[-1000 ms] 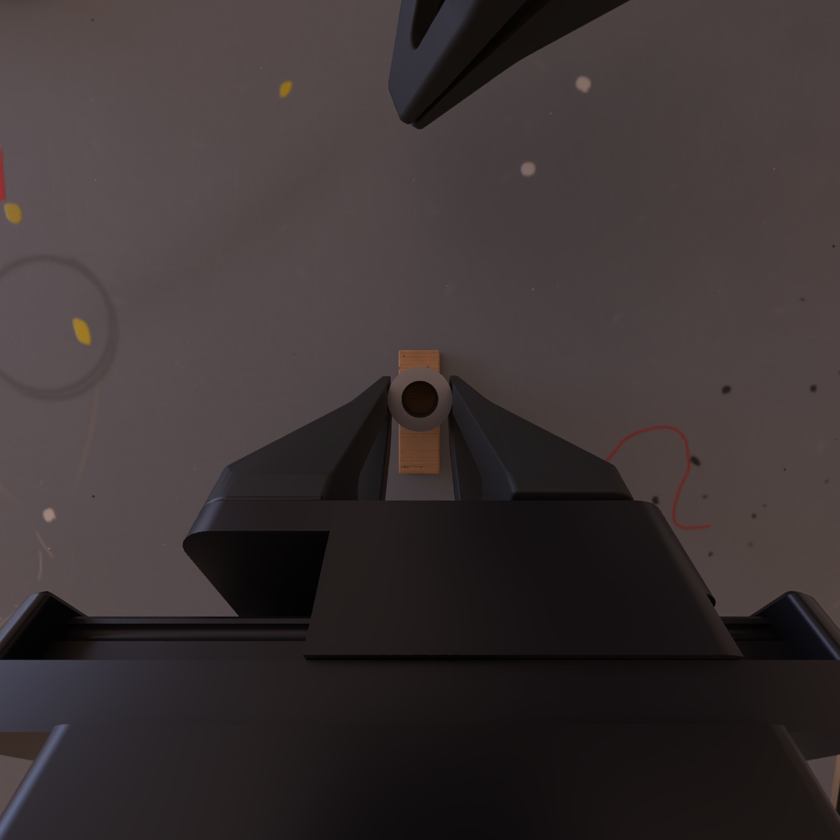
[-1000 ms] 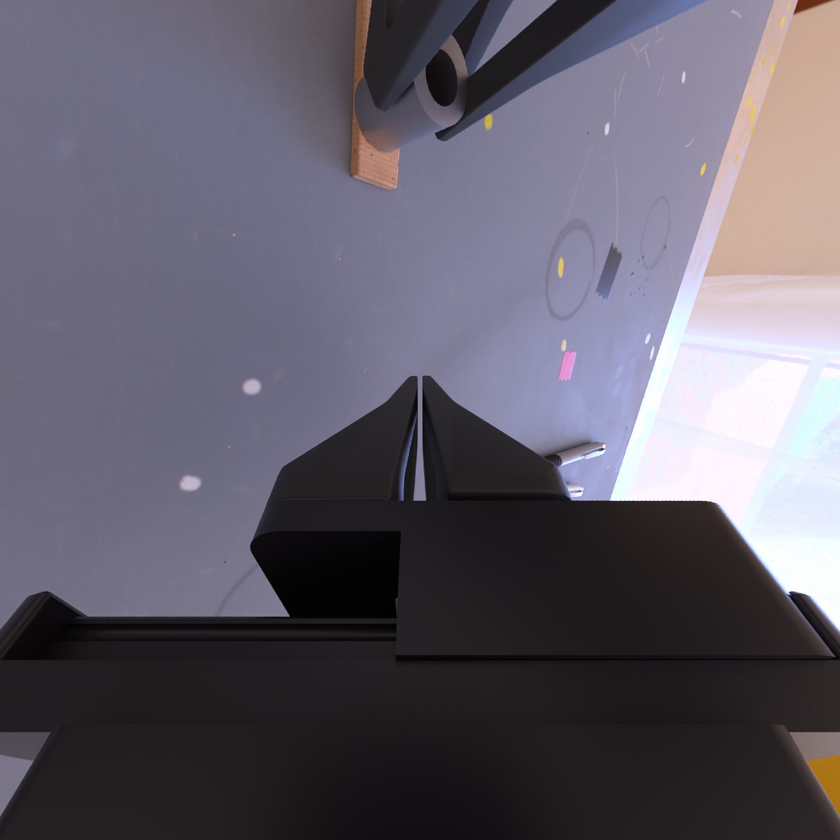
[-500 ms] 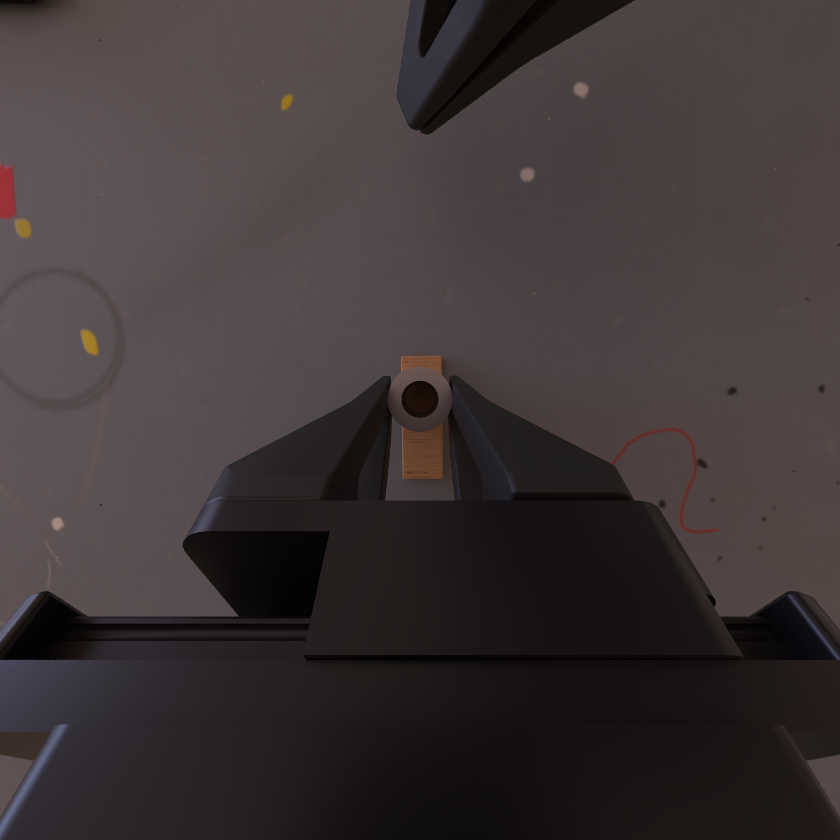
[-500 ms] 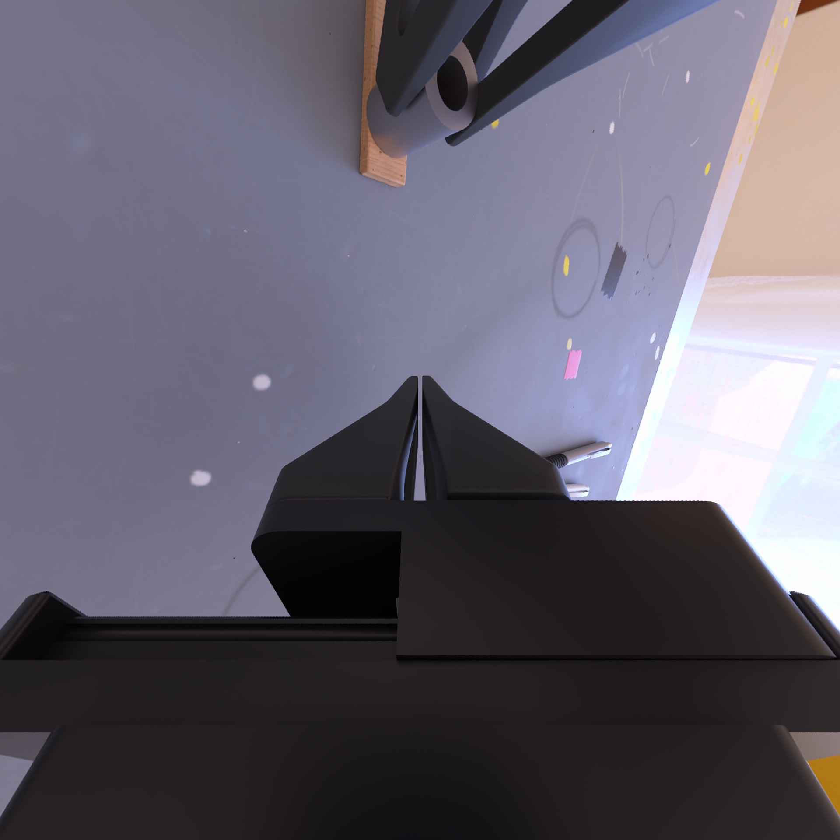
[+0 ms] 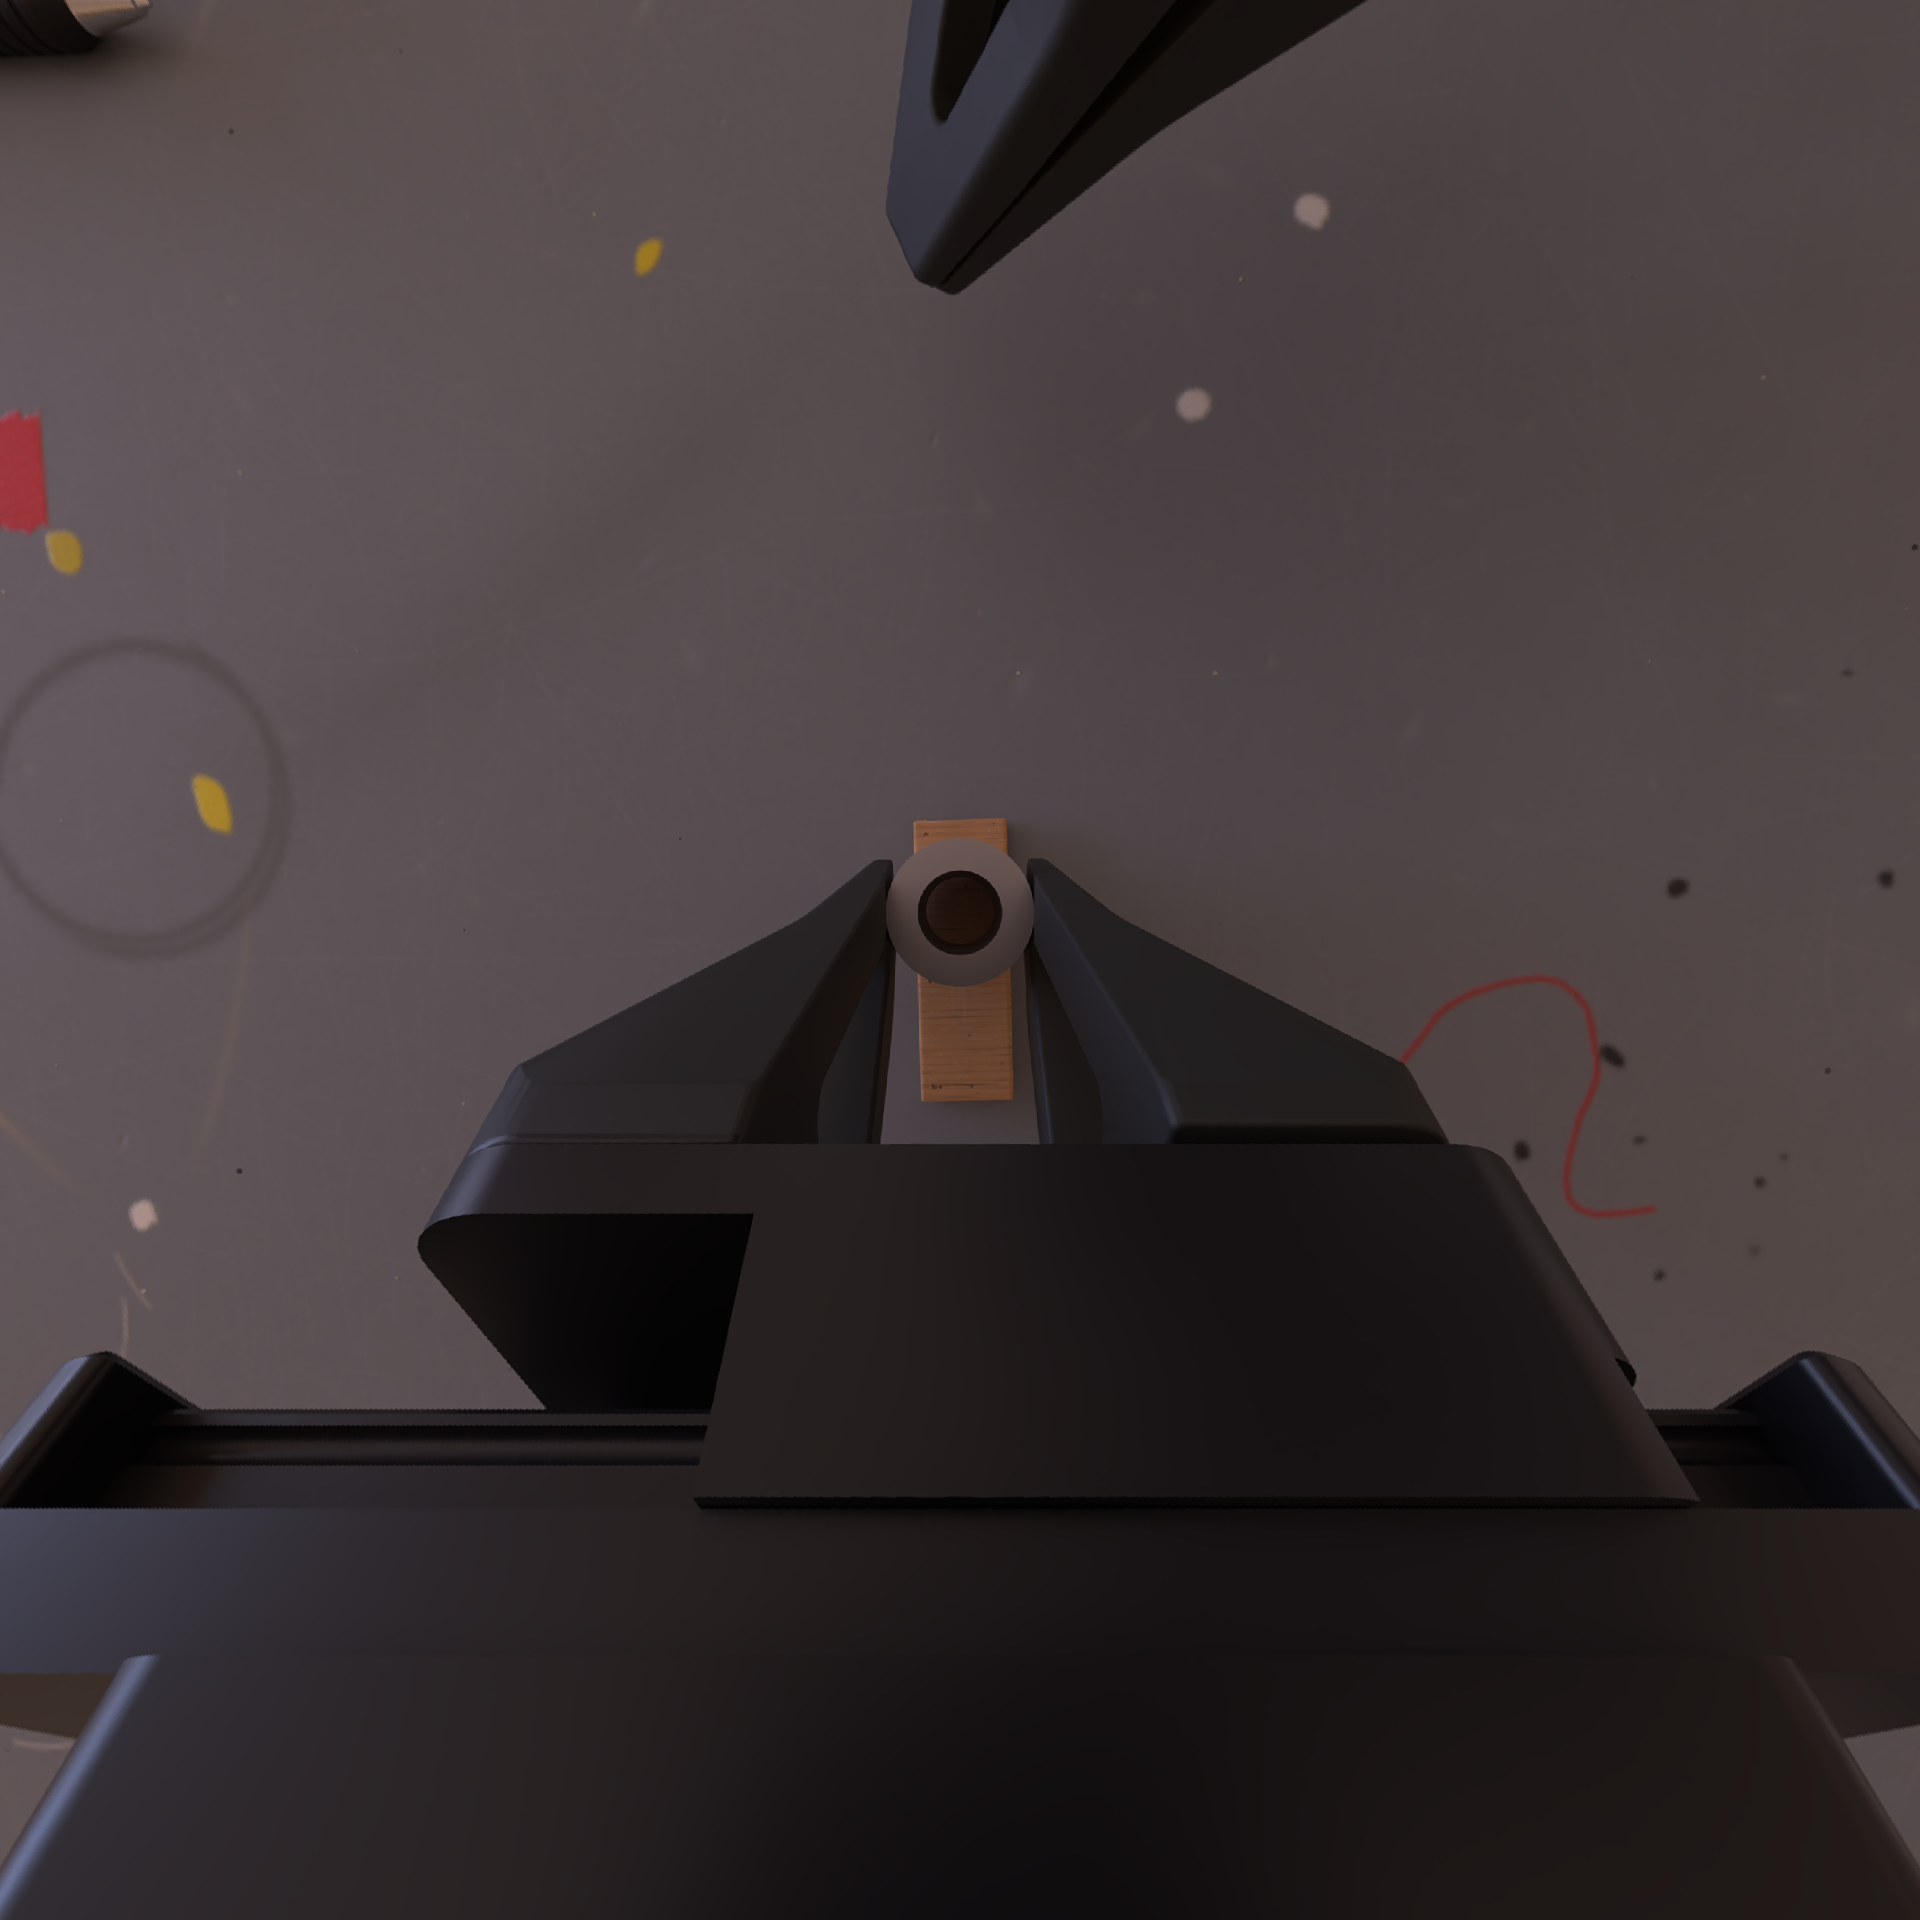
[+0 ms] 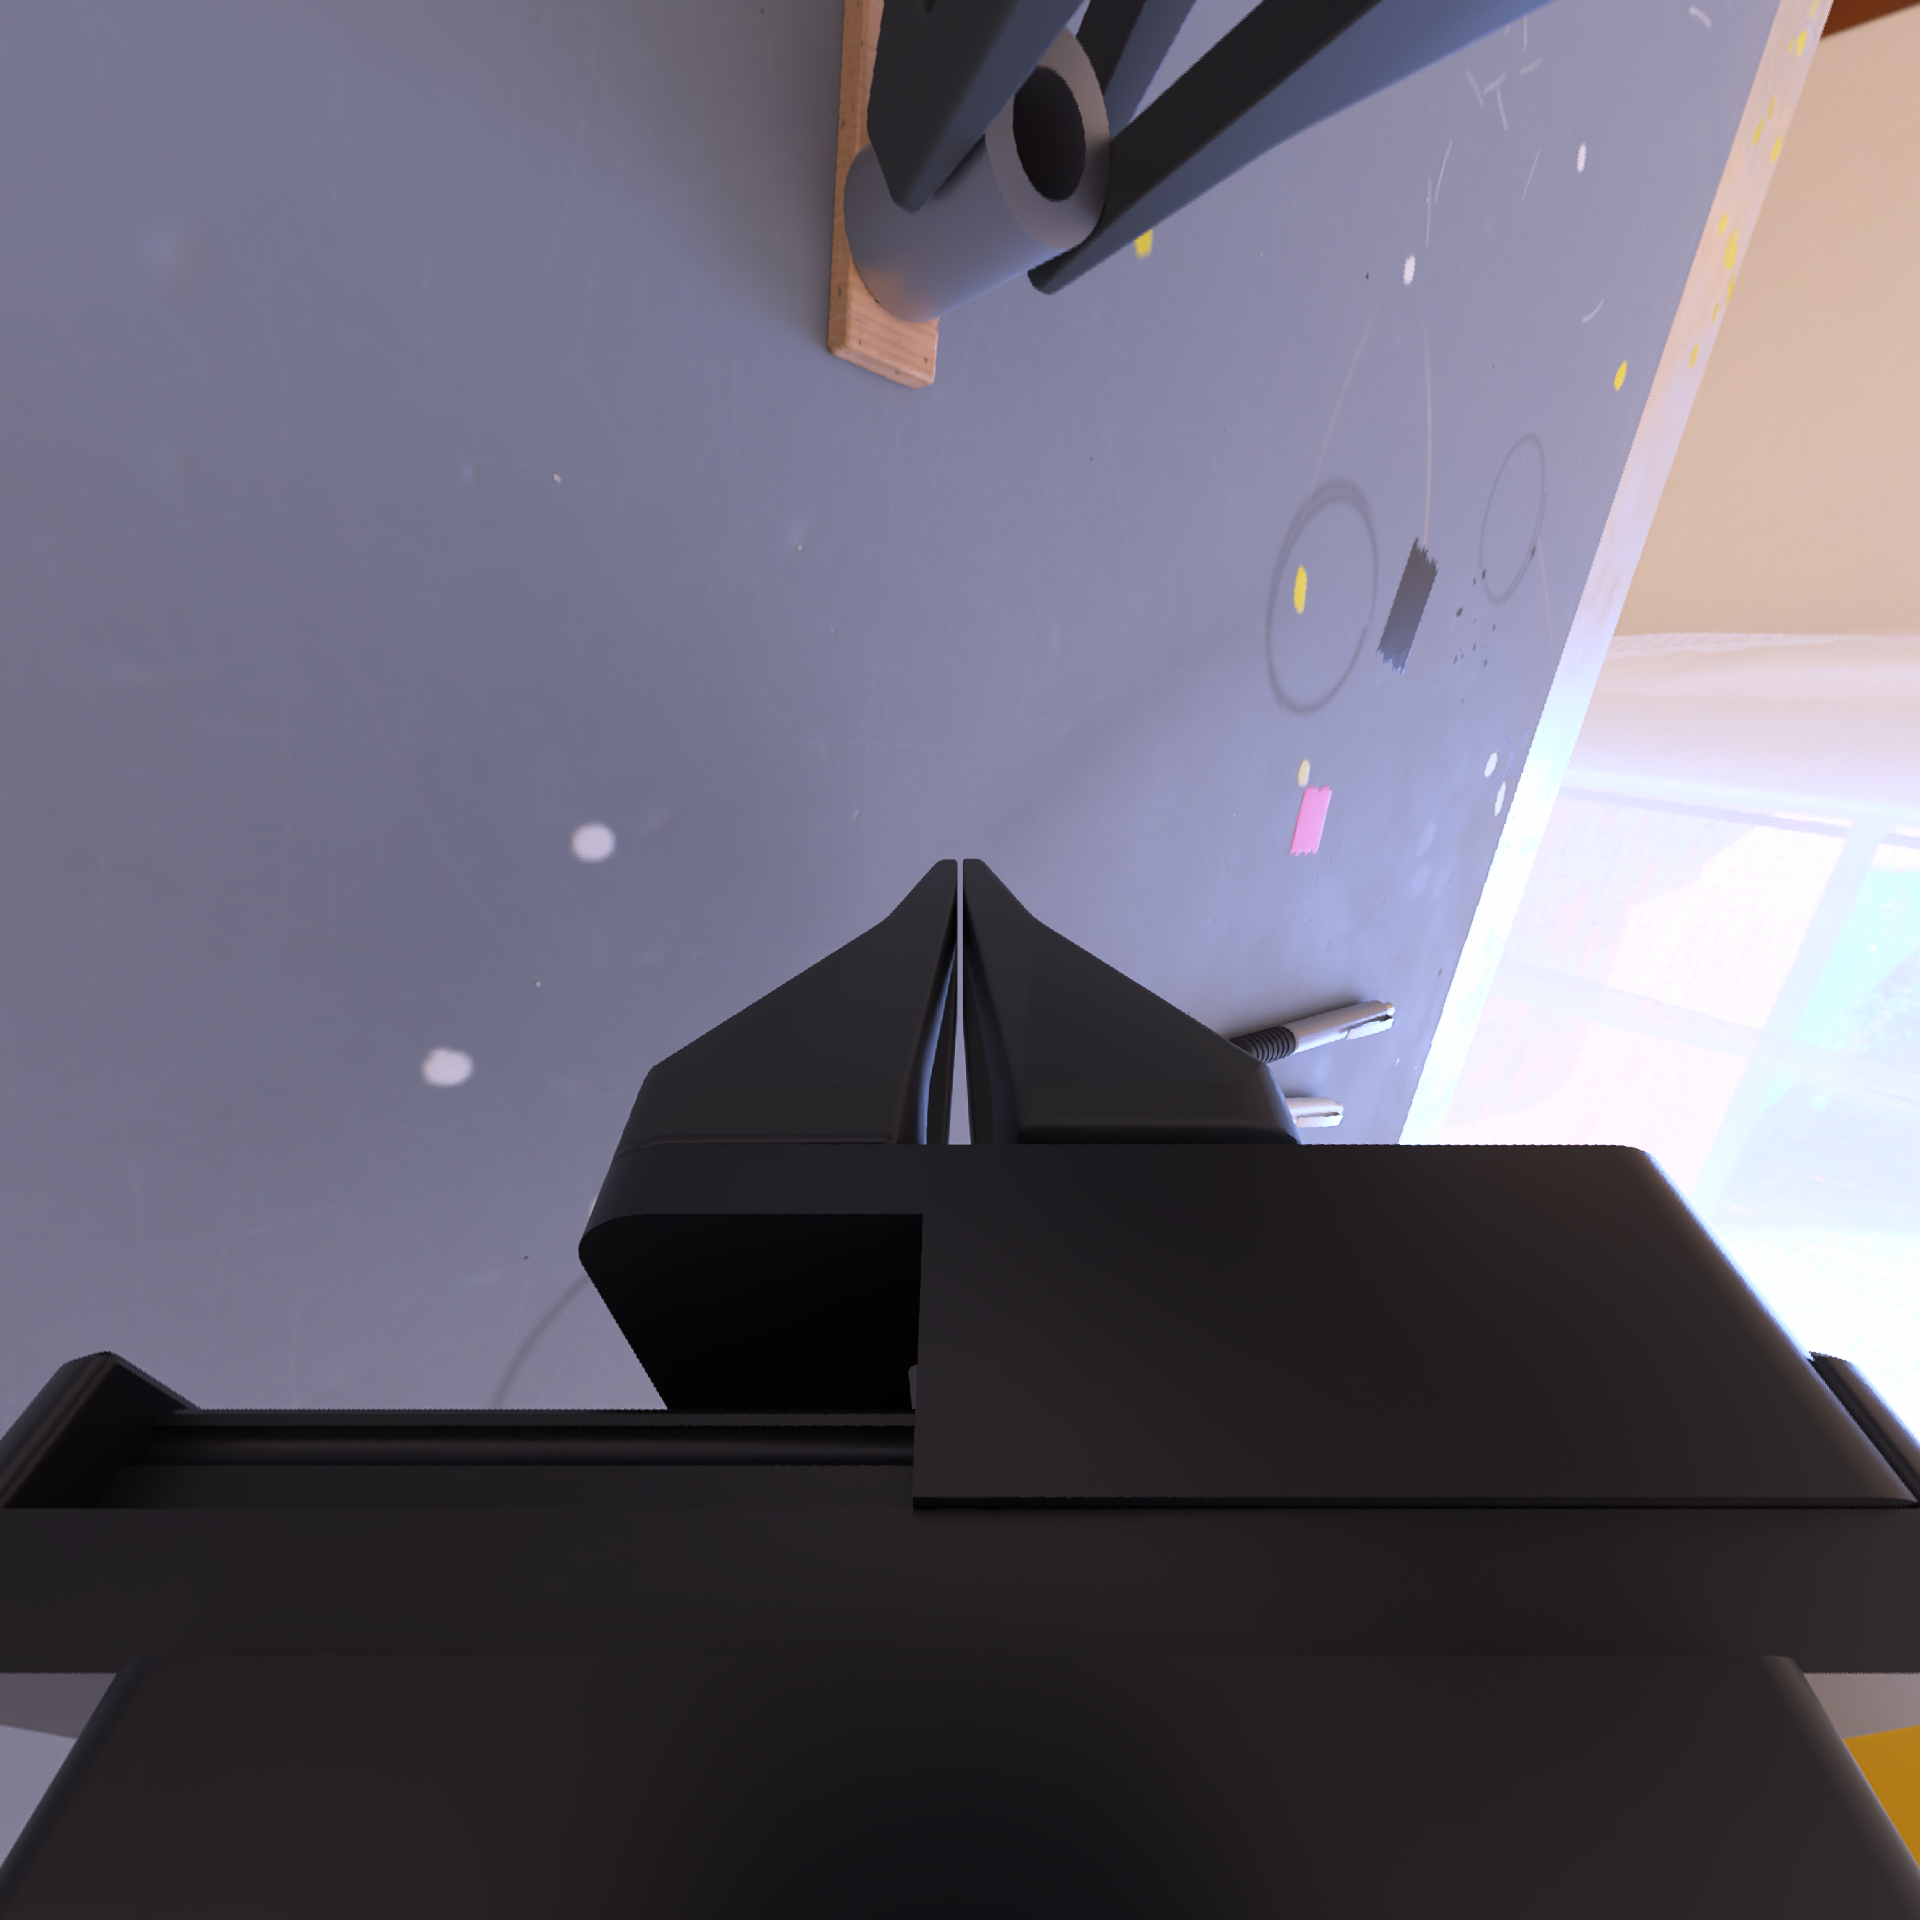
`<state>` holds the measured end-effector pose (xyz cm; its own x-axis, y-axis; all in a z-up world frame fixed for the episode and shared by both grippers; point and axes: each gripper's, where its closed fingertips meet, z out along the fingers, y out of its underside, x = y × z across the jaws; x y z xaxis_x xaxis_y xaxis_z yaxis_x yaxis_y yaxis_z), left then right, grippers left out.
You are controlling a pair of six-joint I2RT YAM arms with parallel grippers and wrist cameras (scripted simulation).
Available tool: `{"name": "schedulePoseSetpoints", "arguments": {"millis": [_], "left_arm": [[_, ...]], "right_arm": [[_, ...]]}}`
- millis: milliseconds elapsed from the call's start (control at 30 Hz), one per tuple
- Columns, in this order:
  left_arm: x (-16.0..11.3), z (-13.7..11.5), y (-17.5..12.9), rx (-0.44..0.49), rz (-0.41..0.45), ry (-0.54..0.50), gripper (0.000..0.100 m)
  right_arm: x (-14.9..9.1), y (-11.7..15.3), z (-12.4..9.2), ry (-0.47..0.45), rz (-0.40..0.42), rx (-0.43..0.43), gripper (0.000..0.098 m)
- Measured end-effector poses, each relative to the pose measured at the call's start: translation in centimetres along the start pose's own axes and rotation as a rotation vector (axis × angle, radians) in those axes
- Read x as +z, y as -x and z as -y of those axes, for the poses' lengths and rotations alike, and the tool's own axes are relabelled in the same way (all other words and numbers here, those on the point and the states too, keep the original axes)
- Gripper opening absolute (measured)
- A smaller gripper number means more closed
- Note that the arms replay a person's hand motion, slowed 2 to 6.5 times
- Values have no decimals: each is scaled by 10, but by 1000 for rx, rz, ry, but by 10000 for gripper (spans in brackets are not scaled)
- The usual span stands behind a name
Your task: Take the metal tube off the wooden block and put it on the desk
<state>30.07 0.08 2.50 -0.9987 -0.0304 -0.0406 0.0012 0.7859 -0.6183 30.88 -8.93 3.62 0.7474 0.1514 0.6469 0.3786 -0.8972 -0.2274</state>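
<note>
In the left wrist view I look straight down the bore of the grey metal tube point(image 5: 961, 968). My left gripper point(image 5: 958, 865) is shut on it, one finger on each side. The tube stands upright over the flat wooden block point(image 5: 964, 1039) on the grey desk point(image 5: 1247, 675). In the right wrist view the tube point(image 6: 961, 265) reaches down to the block point(image 6: 883, 332) in the left gripper point(image 6: 977, 239); I cannot tell whether they touch. My right gripper point(image 6: 958, 862) is shut and empty, hovering apart from the tube. It also shows in the left wrist view point(image 5: 940, 275).
Two metal-tipped pens point(image 6: 1320, 1029) lie near the desk edge point(image 6: 1558, 727). One of them also point(image 5: 73, 16) shows at the left wrist view's top left. Flat marks on the desk: a piece of red-pink tape point(image 6: 1311, 821), a red squiggle point(image 5: 1579, 1091).
The left gripper keeps its hold on the tube. The desk marks drift slightly down and right in the left wrist view. The right gripper stays shut, its view shifting only a little.
</note>
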Motion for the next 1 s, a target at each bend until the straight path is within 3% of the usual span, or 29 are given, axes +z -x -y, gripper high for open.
{"name": "schedulePoseSetpoints", "arguments": {"millis": [367, 667, 800, 1000], "left_arm": [[0, 0, 0, 11, -1, -2, 209], [0, 0, 0, 13, -1, -7, 209], [0, 0, 0, 13, -4, -4, 209], [0, 0, 0, 11, -10, 1, 209]], "right_arm": [[-11, -3, -26, 18, -63, 55, 8], [-35, -7, -81, 26, -174, 345, 8], [-45, -3, -101, 56, -196, 406, 8], [-59, 6, -113, 76, -181, 475, 8]]}}
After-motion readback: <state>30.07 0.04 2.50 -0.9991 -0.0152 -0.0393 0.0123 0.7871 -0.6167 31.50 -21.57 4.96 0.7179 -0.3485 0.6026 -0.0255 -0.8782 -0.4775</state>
